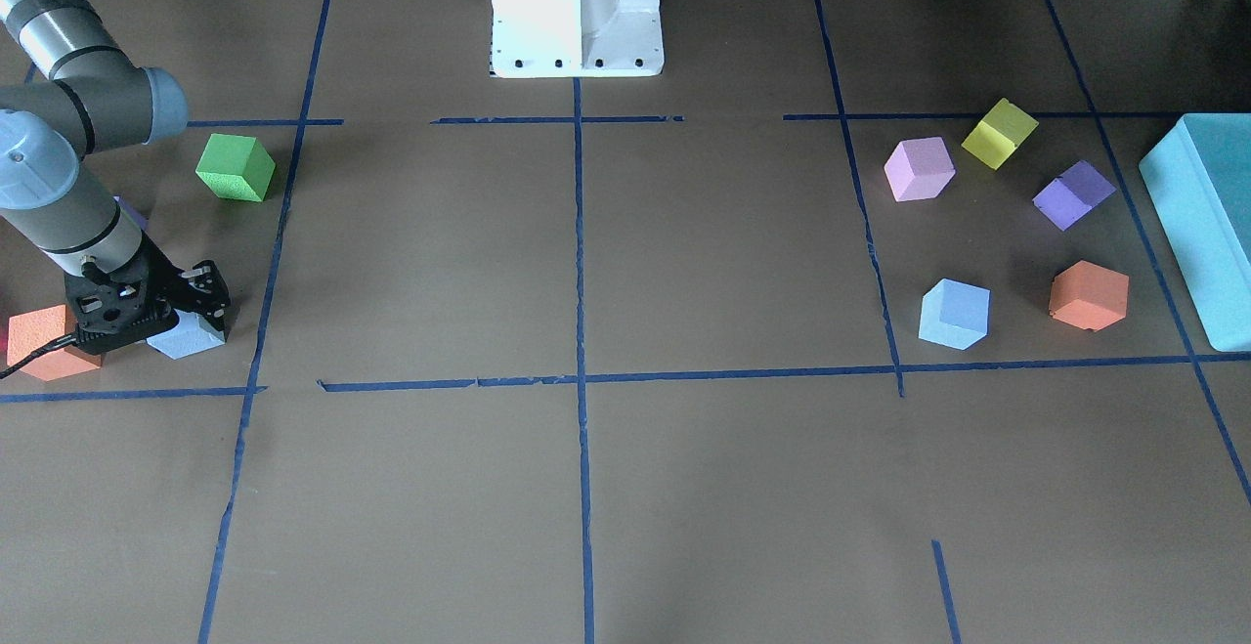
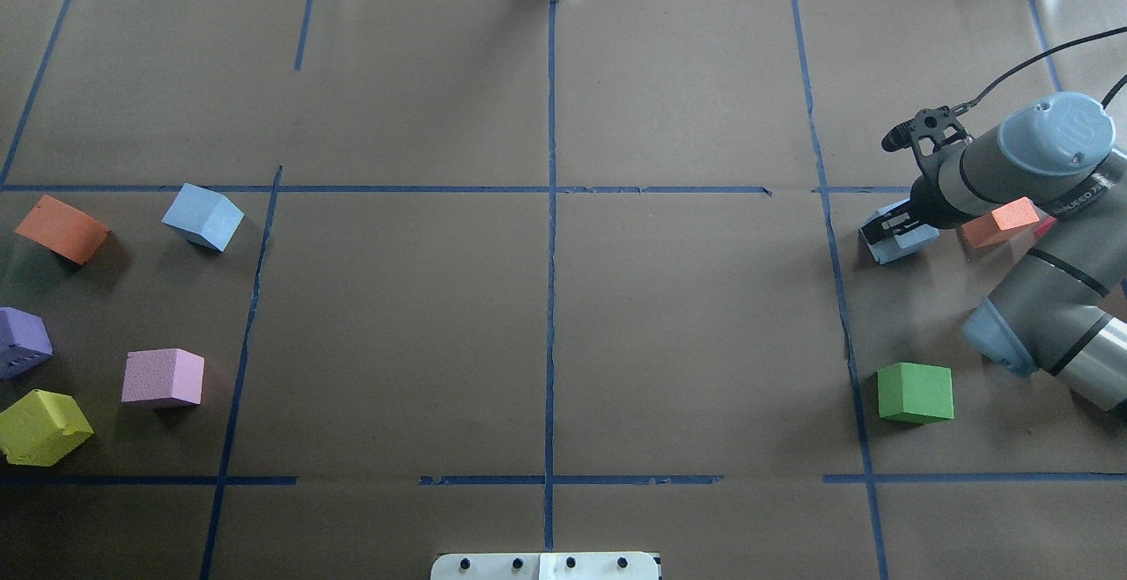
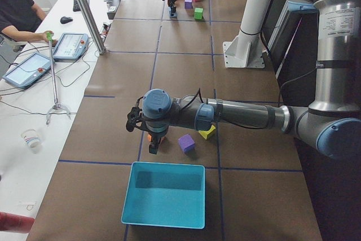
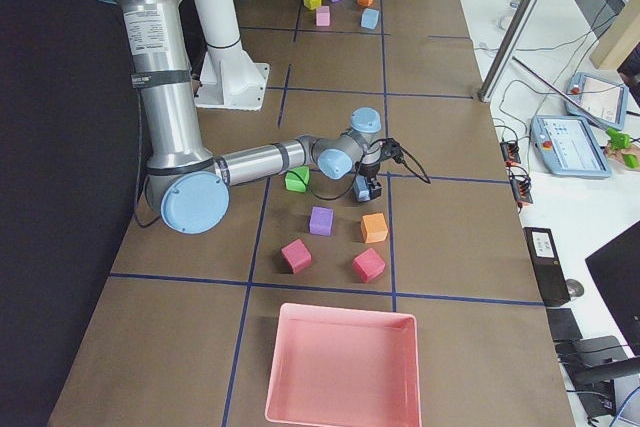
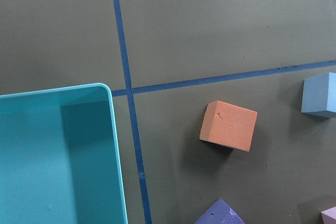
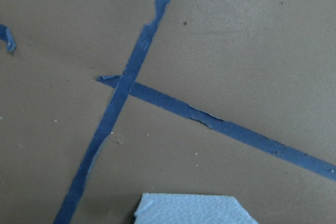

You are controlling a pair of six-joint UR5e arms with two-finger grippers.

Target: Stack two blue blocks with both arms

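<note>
Straddling the pale blue block (image 1: 191, 339), right gripper (image 1: 181, 317) sits low on the table (image 1: 684, 263).
Whether it pinches the block, I cannot tell; second blue block (image 1: 955, 314) lies far across, near left gripper (image 3: 152, 149), its jaws unreadable too.

A teal box (image 3: 164, 194) sits at one end, near an orange cube (image 2: 62, 228), a purple cube (image 2: 22, 342), a pink cube (image 2: 163, 378) and a yellow cube (image 2: 42, 426). Toward the other end lie a green cube (image 2: 915, 392) and a pink tray (image 4: 342, 367)
</note>
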